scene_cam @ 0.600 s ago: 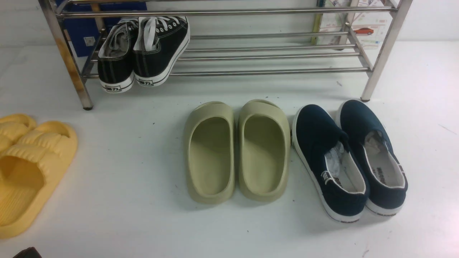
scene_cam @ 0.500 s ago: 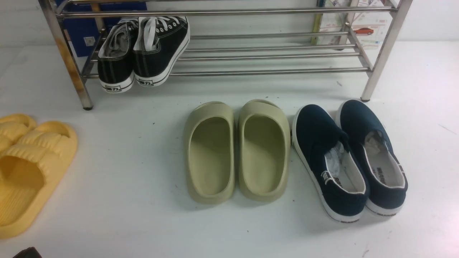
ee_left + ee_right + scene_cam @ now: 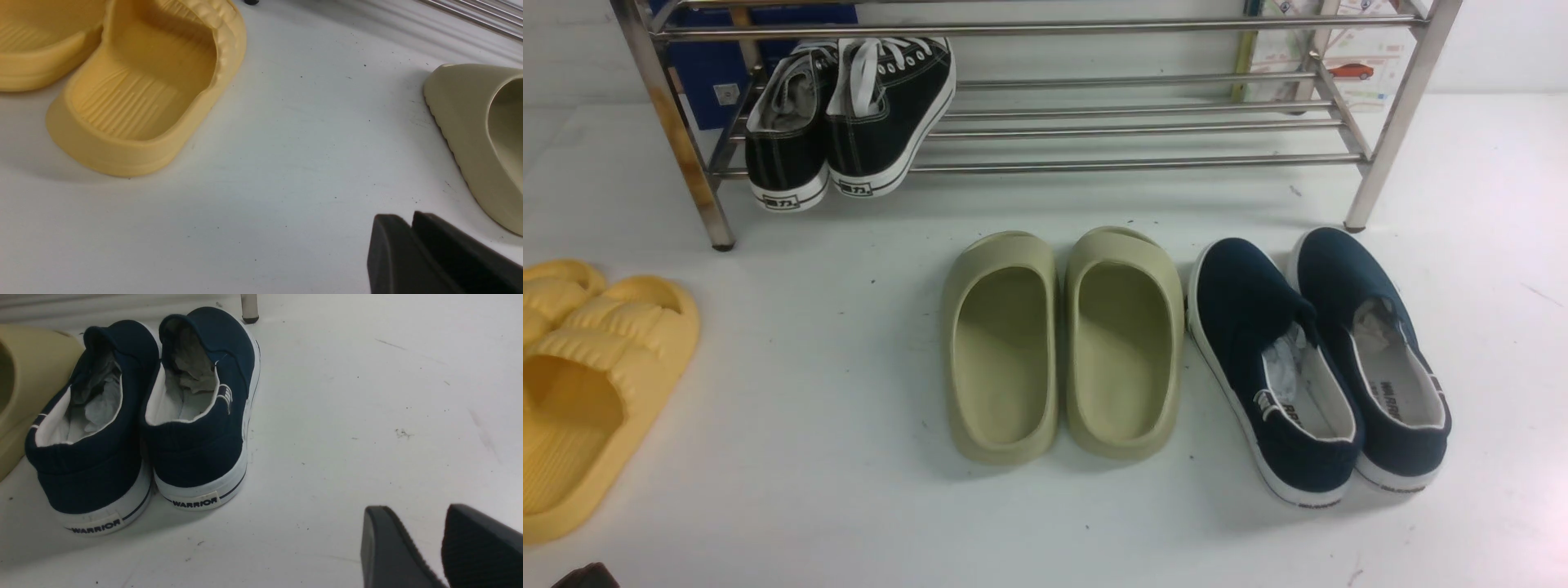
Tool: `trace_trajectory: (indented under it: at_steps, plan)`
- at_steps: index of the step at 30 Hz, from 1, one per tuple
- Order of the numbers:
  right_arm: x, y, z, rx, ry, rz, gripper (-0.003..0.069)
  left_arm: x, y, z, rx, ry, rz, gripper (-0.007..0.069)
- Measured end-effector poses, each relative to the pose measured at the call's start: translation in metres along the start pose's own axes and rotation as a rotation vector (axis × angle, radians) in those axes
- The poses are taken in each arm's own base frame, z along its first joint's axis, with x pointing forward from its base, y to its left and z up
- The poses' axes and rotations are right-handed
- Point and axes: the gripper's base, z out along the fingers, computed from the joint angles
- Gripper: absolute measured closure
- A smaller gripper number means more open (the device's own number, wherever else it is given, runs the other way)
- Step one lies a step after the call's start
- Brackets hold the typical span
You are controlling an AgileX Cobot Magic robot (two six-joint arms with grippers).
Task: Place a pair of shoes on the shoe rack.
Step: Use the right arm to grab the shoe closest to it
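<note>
Nothing has shifted since the earlier front views: every shoe lies as it did and neither arm has entered the front view. On the scuffed white tabletop (image 3: 809, 506) the low shiny steel shoe rack of thin horizontal tubes (image 3: 1135, 163) stands at the far edge, its left front leg (image 3: 682, 155) rust-stained. Well out from that leg lie the ribbed yellow foam slides (image 3: 596, 384). In front of the rack's middle sit the olive-green foam slides (image 3: 1005, 359), side by side and touching. The pair of navy-blue canvas slip-on shoes with white rubber soles (image 3: 1258, 310) stands on the tabletop just in front of the rack's right front leg, toes towards the rack, crumpled paper inside, not on the rack. At the rack's left end the black lace-up sneakers with white laces (image 3: 882, 122) rest on the lower tubes, heels hanging over the front tube. The left gripper (image 3: 408, 228) has its dark fingers pressed together on nothing, above the tabletop. The right gripper (image 3: 416, 514) has its fingers spread apart, empty, behind the navy heels.
</note>
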Motion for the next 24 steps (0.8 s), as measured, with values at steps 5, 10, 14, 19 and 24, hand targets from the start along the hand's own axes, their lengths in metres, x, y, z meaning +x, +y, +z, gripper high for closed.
trace_trajectory:
  at_steps: [5, 10, 14, 19, 24]
  plan:
    - [0.000, 0.000, 0.000, 0.000, 0.000, 0.000, 0.0420, 0.000, 0.000, 0.000, 0.000, 0.000, 0.000, 0.0547]
    - [0.000, -0.001, 0.000, 0.010, -0.002, -0.026, 0.0420, 0.000, 0.000, 0.000, 0.000, 0.000, 0.000, 0.0543]
    - [0.000, 0.000, 0.000, 0.002, 0.000, 0.032, 0.0420, 0.000, 0.000, 0.000, 0.000, 0.000, 0.000, 0.0543]
    - [0.000, 0.009, 0.000, -0.095, 0.028, 0.473, 0.0420, 0.000, 0.000, 0.000, 0.000, 0.000, 0.000, 0.0543]
    - [0.001, 0.019, -0.002, -0.199, 0.105, 0.978, 0.0420, 0.000, 0.000, 0.000, 0.000, 0.000, 0.000, 0.0543]
